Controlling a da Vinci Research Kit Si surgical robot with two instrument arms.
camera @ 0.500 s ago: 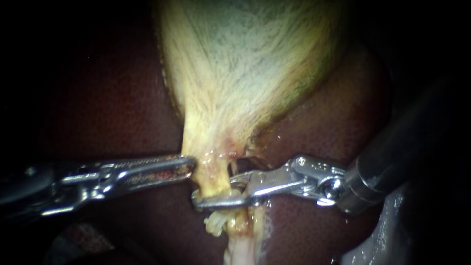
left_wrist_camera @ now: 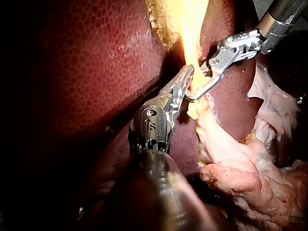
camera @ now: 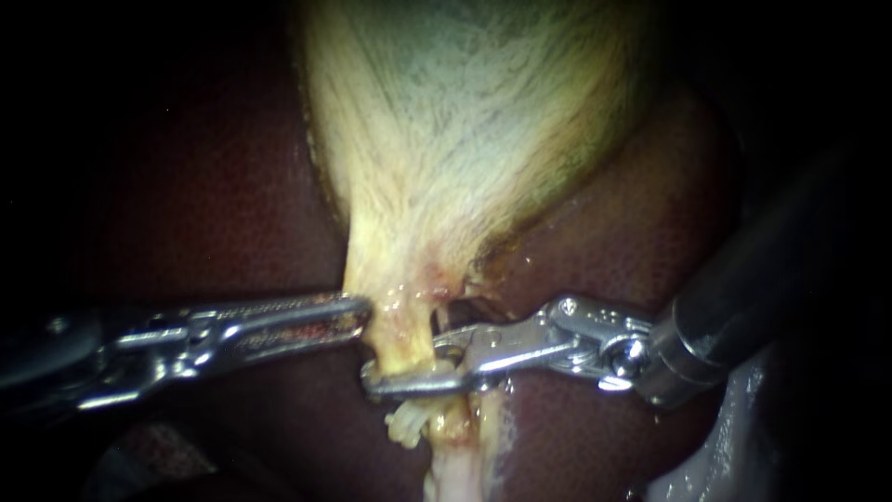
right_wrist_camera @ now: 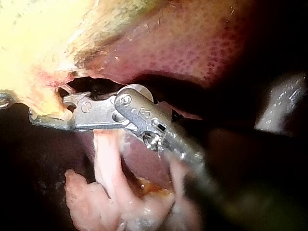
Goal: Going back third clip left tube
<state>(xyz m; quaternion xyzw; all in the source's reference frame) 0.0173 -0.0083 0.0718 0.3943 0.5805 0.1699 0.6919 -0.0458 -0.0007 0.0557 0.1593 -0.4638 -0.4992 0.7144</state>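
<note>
1. The liver point(camera: 214, 186) is the big dark red backdrop. Most of it drops into shadow toward the edges of the endoscope view, so you can't really follow it out there.
2. The gallbladder point(camera: 465, 121) is pale yellow-white and cut off at the top. It narrows down to a thin neck right in the middle.
3. There's a lumpy heap of loose pale pink tissue point(left_wrist_camera: 250, 178) beside and below the tube. It only shows properly in the wrist views.
4. The right instrument point(camera: 409, 364) has a shaft that's mostly a dark blur coming in from the right. Its jaws are spread and straddle the tube, one crossing in front and the other passing behind, with a dark gap showing between them. Whatever sits on the tube inside them is covered by the metal, so I can't make it out.
5. The left instrument point(camera: 358, 314) has its shaft lost in the dark at the left. Its jaws lie pressed together, tips right up against the left edge of the neck. I can't tell if they've nipped any tissue.
6. The tube point(camera: 404, 339) is the yellow strand running down from the neck and through the right jaws.
7. A frayed whitish stub point(camera: 407, 426) pokes out just under the front jaw, next to a pale strand point(camera: 455, 465) that runs off the bottom.
</note>
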